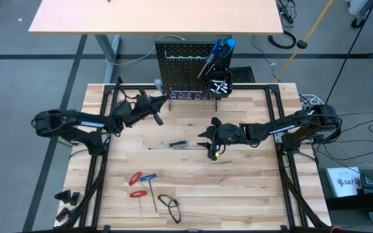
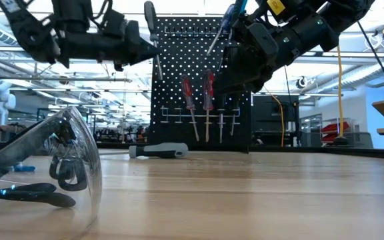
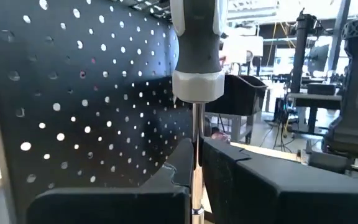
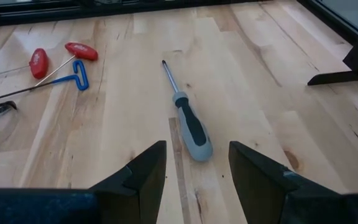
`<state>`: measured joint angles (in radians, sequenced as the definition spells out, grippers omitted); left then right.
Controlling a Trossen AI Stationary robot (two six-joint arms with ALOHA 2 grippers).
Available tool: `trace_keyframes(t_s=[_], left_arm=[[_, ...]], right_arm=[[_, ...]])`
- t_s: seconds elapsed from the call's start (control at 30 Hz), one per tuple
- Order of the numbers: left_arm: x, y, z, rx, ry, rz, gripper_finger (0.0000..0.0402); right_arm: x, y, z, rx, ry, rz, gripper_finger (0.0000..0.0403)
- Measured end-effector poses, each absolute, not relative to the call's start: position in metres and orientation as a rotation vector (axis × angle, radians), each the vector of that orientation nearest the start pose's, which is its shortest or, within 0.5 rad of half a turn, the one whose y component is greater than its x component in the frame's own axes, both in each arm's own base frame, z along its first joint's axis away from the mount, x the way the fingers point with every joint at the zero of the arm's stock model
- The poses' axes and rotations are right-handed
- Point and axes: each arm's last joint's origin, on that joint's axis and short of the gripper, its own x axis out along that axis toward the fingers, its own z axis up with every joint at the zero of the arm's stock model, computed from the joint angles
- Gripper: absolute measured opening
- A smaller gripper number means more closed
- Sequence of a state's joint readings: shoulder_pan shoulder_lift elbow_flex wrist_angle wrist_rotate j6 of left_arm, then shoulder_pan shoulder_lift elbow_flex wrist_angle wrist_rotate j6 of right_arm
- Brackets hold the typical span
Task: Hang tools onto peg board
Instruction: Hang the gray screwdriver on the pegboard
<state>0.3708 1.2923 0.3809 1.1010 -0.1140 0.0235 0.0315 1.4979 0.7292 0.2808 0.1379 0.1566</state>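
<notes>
The black peg board (image 1: 185,71) stands at the table's far edge, with red-handled screwdrivers (image 2: 197,93) hanging on its front. My left gripper (image 1: 153,103) hovers just in front of the board's left part, shut on a grey-and-black-handled screwdriver (image 3: 196,43). My right gripper (image 4: 197,162) is open above mid-table, with nothing between its fingers. Below and ahead of it, another grey-handled screwdriver (image 4: 188,121) lies flat on the wood. Red and blue T-handle tools (image 1: 141,181) lie toward the near edge. My left gripper pinches the screwdriver's bare metal shaft (image 3: 196,134) between its two fingers, a little below the handle's white collar. The fingers come about level from the table's left and lie across the shaft. The screwdriver stands nearly upright, handle up, lifted clear of the table.
A small black bin (image 1: 219,85) holding silver bits hangs on the board's right part, with blue-handled screwdrivers (image 1: 220,50) above it. Clear safety glasses (image 2: 52,160) lie near the table's near edge. Bare wood lies between the two arms.
</notes>
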Motion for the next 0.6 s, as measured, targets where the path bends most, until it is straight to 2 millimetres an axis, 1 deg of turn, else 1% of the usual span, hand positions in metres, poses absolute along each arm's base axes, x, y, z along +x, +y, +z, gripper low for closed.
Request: trace_keyframes(t_s=[0.2,0.27,0.37,0.43,0.6], left_arm=[[0.231,0.104,0.202,0.071,-0.265,0.524,0.0019],[0.234,0.111,0.196,0.068,-0.263,0.543,0.0019],[0.243,0.121,0.188,-0.008,-0.252,0.55,0.0019],[0.25,0.126,0.184,-0.026,-0.242,0.543,0.0019],[0.258,0.137,0.186,0.003,-0.247,0.561,0.0019]], right_arm=[[0.304,0.006,0.194,0.112,0.477,-0.142,0.0166],[0.304,0.006,0.194,0.112,0.478,-0.141,0.0167],[0.304,0.006,0.194,0.112,0.478,-0.142,0.0167],[0.304,0.006,0.194,0.108,0.479,-0.141,0.0166],[0.304,0.006,0.194,0.108,0.482,-0.141,0.0167]])
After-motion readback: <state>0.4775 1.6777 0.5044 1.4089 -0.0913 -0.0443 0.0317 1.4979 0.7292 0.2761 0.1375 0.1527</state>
